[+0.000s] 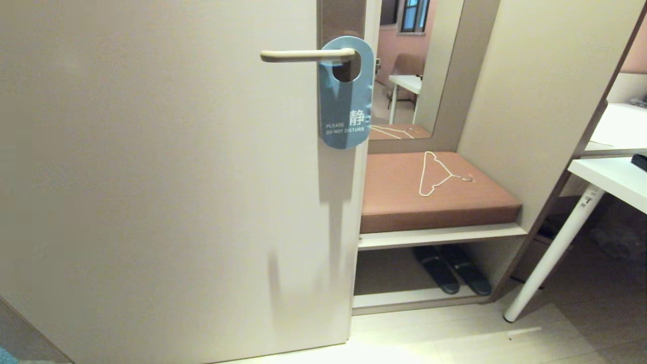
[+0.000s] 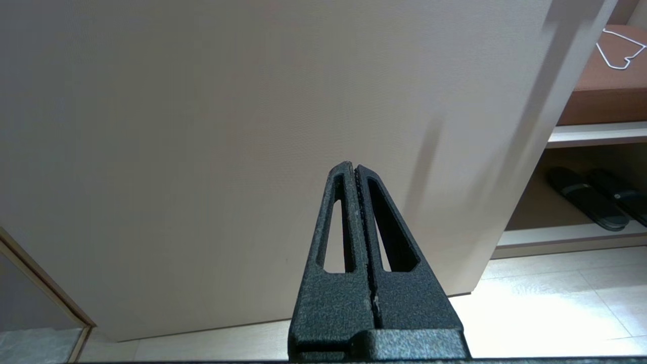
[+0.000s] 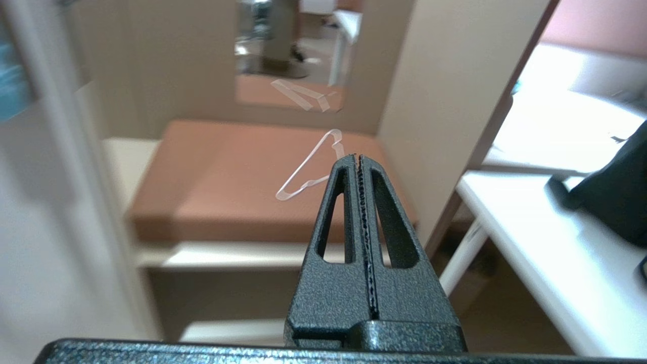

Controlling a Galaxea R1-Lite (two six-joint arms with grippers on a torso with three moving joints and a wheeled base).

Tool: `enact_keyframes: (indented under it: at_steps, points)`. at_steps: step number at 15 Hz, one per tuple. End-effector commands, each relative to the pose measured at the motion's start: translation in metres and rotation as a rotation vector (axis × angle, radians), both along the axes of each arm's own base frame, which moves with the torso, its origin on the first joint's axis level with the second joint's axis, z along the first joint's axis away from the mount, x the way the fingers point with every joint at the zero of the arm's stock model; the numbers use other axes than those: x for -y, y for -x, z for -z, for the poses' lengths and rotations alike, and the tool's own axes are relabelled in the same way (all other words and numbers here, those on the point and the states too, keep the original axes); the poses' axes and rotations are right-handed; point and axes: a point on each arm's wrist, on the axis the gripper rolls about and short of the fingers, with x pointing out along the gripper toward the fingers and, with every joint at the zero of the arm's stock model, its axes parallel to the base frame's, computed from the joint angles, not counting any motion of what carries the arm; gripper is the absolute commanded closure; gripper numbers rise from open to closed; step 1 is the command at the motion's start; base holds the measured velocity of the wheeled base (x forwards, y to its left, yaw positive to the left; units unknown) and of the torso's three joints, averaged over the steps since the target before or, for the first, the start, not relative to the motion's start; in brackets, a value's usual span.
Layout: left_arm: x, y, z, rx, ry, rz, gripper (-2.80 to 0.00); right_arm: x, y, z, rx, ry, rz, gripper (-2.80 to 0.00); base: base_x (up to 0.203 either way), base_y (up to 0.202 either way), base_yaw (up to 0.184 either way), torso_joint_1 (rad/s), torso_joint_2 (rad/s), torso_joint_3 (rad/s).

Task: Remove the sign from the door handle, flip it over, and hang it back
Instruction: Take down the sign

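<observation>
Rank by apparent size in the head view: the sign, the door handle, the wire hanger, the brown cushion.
1. brown cushion
2. sign
3. door handle and wire hanger: both slim and similar in extent, and the hanger lies farther away, so I leave them unranked.

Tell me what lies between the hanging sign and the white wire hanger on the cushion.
In the head view, only the door's edge and bare brown cushion separate the sign from the hanger; nothing else lies there.

Beige door point(image 1: 151, 177), brown cushioned bench point(image 1: 434, 194) (slippers point(image 1: 451, 269) beneath), mirror point(image 1: 417, 65), perhaps a white desk point(image 1: 614, 179), pale floor point(image 1: 455, 333)
</observation>
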Motion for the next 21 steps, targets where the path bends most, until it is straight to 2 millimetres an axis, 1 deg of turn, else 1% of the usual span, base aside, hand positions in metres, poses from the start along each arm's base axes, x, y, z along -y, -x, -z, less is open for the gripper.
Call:
enact_keyframes:
  at_steps: [1, 4, 7, 9, 11, 13, 15, 19, 21]
  points:
    - [0.0, 0.0, 0.0, -0.001, 0.0, -0.001, 0.0, 0.005, -0.037, 0.003, -0.073, -0.001, 0.016, 0.0, 0.0, 0.0, 0.0, 0.0, 0.0, 0.0]
    - [0.0, 0.0, 0.0, -0.001, 0.0, -0.001, 0.0, 0.007, -0.062, 0.005, -0.117, -0.004, 0.0, 0.0, 0.0, 0.0, 0.0, 0.0, 0.0, 0.0]
    - [0.0, 0.0, 0.0, -0.001, 0.0, -0.001, 0.0, 0.007, -0.089, -0.001, -0.131, -0.013, -0.097, 0.0, 0.0, 0.0, 0.0, 0.0, 0.0, 0.0]
    - [0.0, 0.0, 0.0, -0.001, 0.0, -0.001, 0.0, 0.006, -0.106, -0.001, -0.148, -0.023, -0.219, 0.0, 0.0, 0.0, 0.0, 0.0, 0.0, 0.0]
    - [0.0, 0.0, 0.0, -0.001, 0.0, -0.001, 0.0, 0.004, -0.12, 0.005, -0.18, -0.034, -0.362, 0.0, 0.0, 0.0, 0.0, 0.0, 0.0, 0.0]
    - [0.0, 0.0, 0.0, -0.001, 0.0, -0.001, 0.0, 0.002, -0.139, 0.014, -0.185, -0.04, -0.528, 0.0, 0.0, 0.0, 0.0, 0.0, 0.0, 0.0]
    - [0.0, 0.0, 0.0, -0.001, 0.0, -0.001, 0.0, 0.002, -0.162, 0.02, -0.162, -0.031, -0.676, 0.0, 0.0, 0.0, 0.0, 0.0, 0.0, 0.0]
    - [0.0, 0.0, 0.0, -0.001, 0.0, -0.001, 0.0, 0.0, -0.204, 0.019, -0.134, -0.021, -0.941, 0.0, 0.0, 0.0, 0.0, 0.0, 0.0, 0.0]
    - [0.0, 0.0, 0.0, -0.001, 0.0, -0.001, 0.0, -0.005, -0.228, 0.024, -0.14, -0.025, -1.039, 0.0, 0.0, 0.0, 0.0, 0.0, 0.0, 0.0]
